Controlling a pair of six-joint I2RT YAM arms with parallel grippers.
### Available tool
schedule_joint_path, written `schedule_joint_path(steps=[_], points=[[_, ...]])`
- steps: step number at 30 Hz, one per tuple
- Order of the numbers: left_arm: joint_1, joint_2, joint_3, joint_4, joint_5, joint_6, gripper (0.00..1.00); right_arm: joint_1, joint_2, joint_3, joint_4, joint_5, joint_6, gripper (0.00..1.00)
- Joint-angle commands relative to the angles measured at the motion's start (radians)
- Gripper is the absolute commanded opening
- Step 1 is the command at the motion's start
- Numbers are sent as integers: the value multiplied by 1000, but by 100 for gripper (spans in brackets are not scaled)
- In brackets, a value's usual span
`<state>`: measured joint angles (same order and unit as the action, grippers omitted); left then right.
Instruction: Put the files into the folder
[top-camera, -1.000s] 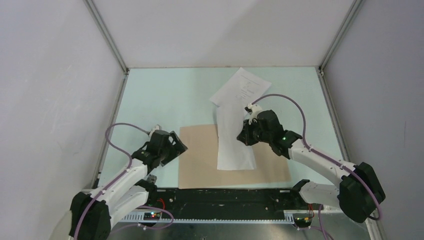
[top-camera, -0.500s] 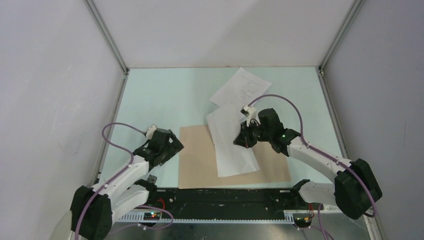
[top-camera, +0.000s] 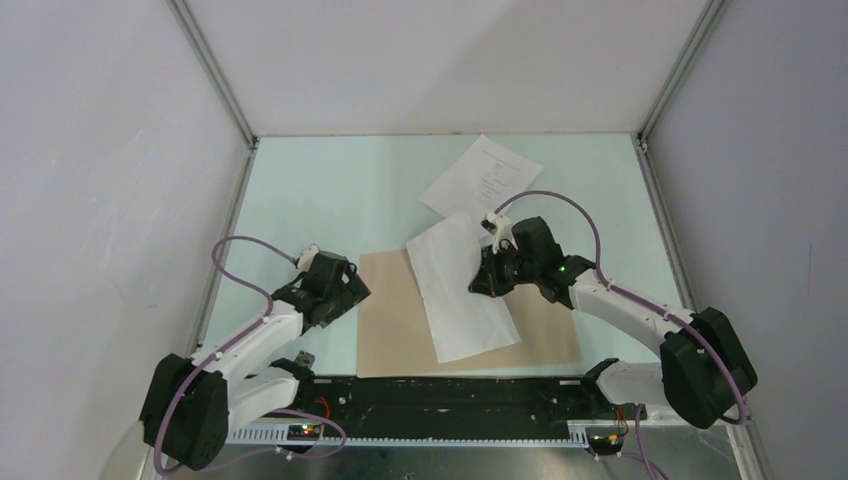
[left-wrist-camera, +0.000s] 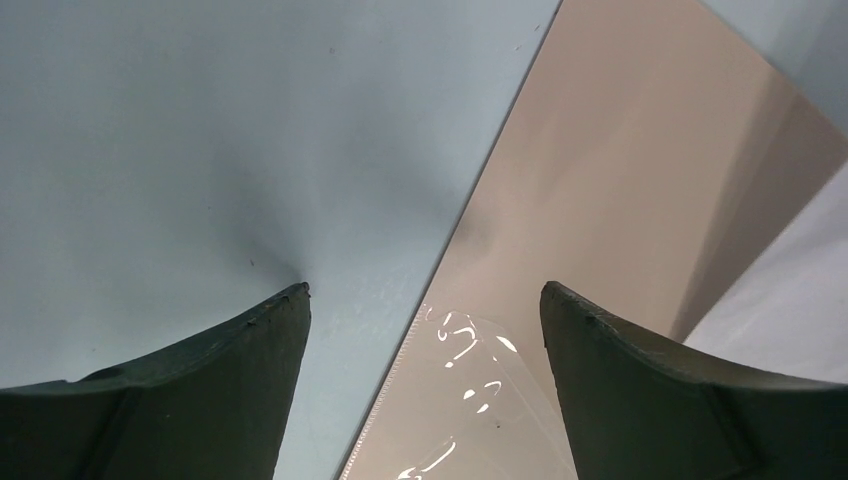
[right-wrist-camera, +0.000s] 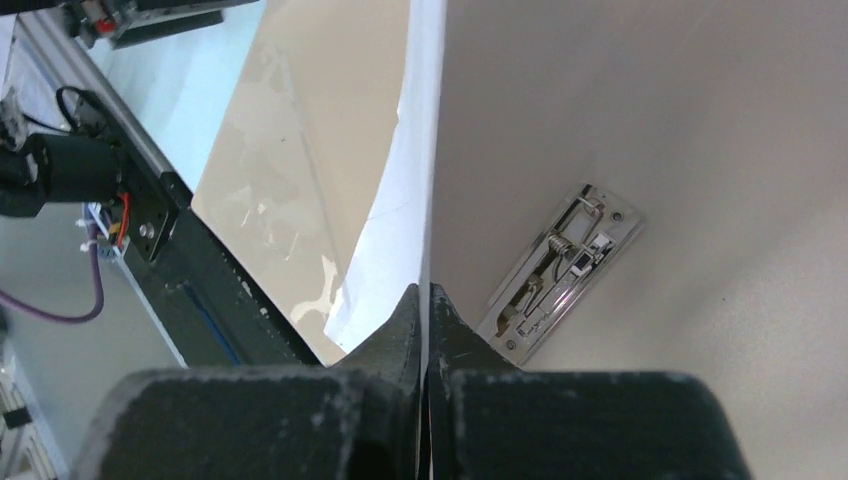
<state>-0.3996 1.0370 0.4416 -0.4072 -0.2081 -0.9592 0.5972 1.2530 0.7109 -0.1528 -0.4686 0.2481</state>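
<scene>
Blank sheet (top-camera: 455, 295) skewed across tan folder (top-camera: 390, 320); pinched at 3 o'clock edge by R gripper (top-camera: 490, 277), fingers pressed together on paper. Metal clip (right-wrist-camera: 560, 265) just beside. Printed sheet (top-camera: 482, 172) at 12 o'clock, off folder. L gripper (top-camera: 350, 288) spread wide over folder's 9 o'clock edge.

I count two white paper sheets: a blank sheet (top-camera: 462, 292) in the middle and a printed sheet (top-camera: 482, 175) farther back, just right of centre. There is one tan folder (top-camera: 385, 325) near the front edge, with one metal clip (right-wrist-camera: 560, 272) on it. Two robot arms stand at the near edge, one left and one right, with one gripper each: the left gripper (left-wrist-camera: 424, 292) and the right gripper (right-wrist-camera: 424, 292).
</scene>
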Motion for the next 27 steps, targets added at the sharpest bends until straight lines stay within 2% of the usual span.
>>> schedule_joint_path(steps=[1,5,12,18,20,27], points=[[-27,-7,-1,-25,-9,16,88,25,36,17,53,95,101,0],[-42,-48,-38,-44,-37,-13,81,49,53,10,84,179,145,0],[-124,-108,-63,-104,-72,-111,66,54,67,-29,136,220,228,0],[-201,-99,-71,-119,-76,-212,43,57,64,-74,197,240,282,0],[-213,-90,-70,-117,-77,-228,32,61,70,-82,210,234,289,0],[-232,-82,-76,-116,-76,-250,10,104,92,-99,244,251,322,0]])
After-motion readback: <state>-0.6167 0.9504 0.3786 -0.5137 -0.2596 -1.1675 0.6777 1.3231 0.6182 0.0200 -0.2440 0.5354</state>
